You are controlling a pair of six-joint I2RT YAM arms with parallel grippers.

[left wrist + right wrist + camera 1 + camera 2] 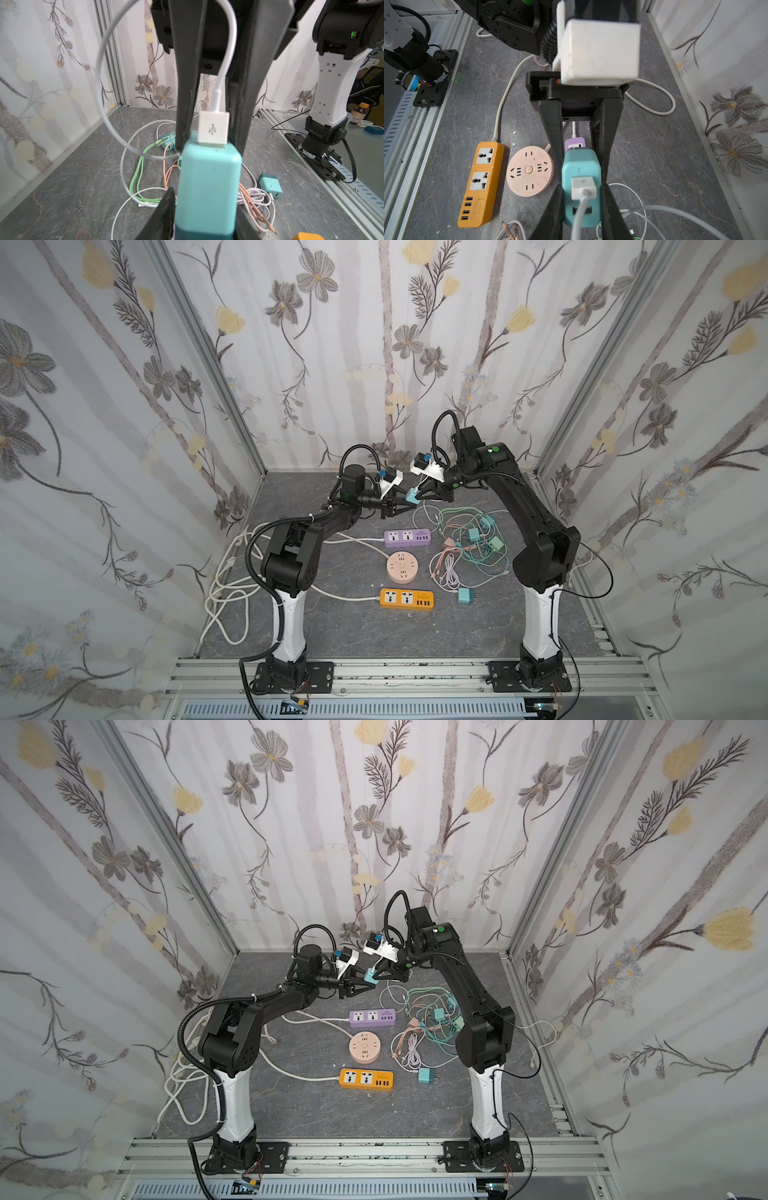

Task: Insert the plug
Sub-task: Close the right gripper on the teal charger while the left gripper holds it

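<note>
We are finding both grippers meeting tip to tip in mid-air, above the table [374, 626]. The left gripper [205, 199] is standing partway closed and clamping the charger [207, 176]. Its fingers [166, 207] are pressing on both side walls, so the charger is sitting between them and projecting beyond the tips. The plug [213, 129] is sitting at the end of the charger farthest from the left gripper, in one of its two ports. We are seeing no metal between plug and charger, so we are judging it fully seated. The right gripper [583, 188] is holding its jaws narrow, with its fingers [187, 83] closely flanking the plug and the tips beside the charger's shoulders. We cannot tell whether they are gripping the plug or merely standing beside it. The cable [233, 35] is running from the plug back between the right fingers and looping out to one side. We are judging the step in hand to be the end of the push-in. The next move, in our opinion, is calling for the right jaws to open and draw straight back along the plug's axis. They need to clear the cable loop, with the left grip holding firm so that nothing is tugged loose. The purple strip [406, 538], round socket [402, 568] and orange strip [406, 599] are lying on the table below the grippers, toward the arm bases.
</note>
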